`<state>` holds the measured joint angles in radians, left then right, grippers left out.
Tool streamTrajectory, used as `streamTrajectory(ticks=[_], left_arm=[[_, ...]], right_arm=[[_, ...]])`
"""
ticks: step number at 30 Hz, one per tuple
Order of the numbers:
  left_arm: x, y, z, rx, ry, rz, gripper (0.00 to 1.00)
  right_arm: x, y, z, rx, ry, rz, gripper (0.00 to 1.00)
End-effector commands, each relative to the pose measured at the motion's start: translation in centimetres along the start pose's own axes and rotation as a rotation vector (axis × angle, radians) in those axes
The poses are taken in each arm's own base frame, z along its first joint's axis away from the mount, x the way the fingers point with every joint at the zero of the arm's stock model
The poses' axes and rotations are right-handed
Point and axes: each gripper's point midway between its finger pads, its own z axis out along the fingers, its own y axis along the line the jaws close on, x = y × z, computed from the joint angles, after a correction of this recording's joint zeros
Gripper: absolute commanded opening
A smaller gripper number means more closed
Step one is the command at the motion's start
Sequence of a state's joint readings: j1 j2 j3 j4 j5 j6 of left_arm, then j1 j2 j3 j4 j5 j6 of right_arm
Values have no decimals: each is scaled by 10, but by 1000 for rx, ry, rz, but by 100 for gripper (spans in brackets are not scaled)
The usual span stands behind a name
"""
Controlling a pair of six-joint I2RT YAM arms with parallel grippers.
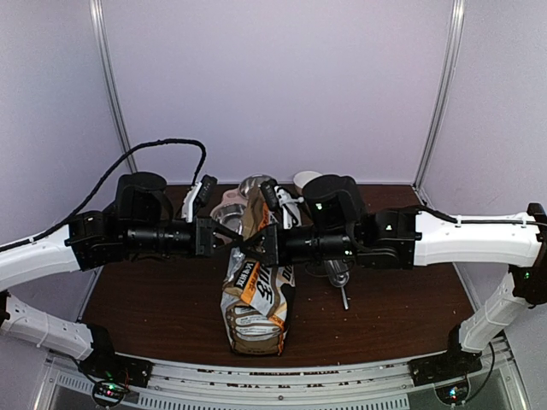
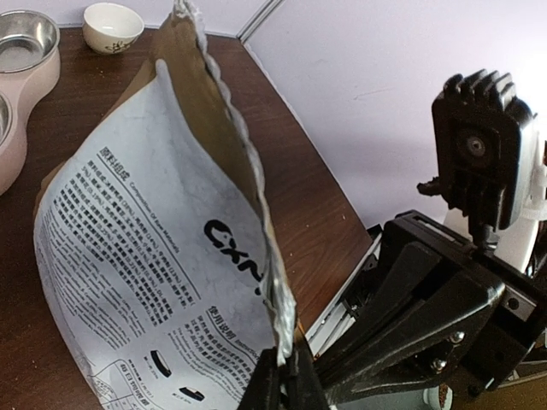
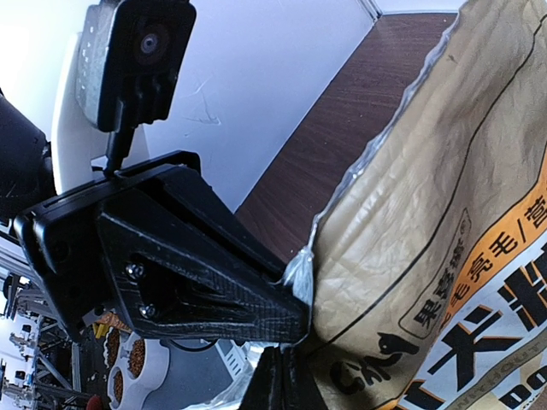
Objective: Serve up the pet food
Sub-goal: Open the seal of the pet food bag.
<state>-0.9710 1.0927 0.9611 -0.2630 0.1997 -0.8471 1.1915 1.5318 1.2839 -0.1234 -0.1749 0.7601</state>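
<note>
left gripper [image 2: 283, 377]: we see it clamped on the bag [image 1: 256, 299] top edge
right gripper [image 3: 278, 376]: pinched on the same edge, tip to tip with left
bag: mid-table, between our arms
pet food: we can't see it, bag interior hidden

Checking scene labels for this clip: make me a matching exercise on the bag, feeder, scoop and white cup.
1 bag
2 feeder
3 scoop
4 white cup

A at the far edge of the table
B gripped at its top edge by left gripper and right gripper
C on the table, right of the bag
D pink, with a steel bowl

Pairs: 1-B, 2-D, 3-C, 4-A
</note>
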Motion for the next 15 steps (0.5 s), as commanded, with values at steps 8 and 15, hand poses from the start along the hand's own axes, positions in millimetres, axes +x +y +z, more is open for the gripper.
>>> streamTrajectory(ticks=[8, 15], left_arm=[[-2, -14, -2, 72, -13, 18, 0], [-4, -10, -2, 50, -29, 19, 0]], right_arm=[[-5, -28, -1, 265, 12, -110, 0], [1, -51, -5, 502, 65, -197, 0]])
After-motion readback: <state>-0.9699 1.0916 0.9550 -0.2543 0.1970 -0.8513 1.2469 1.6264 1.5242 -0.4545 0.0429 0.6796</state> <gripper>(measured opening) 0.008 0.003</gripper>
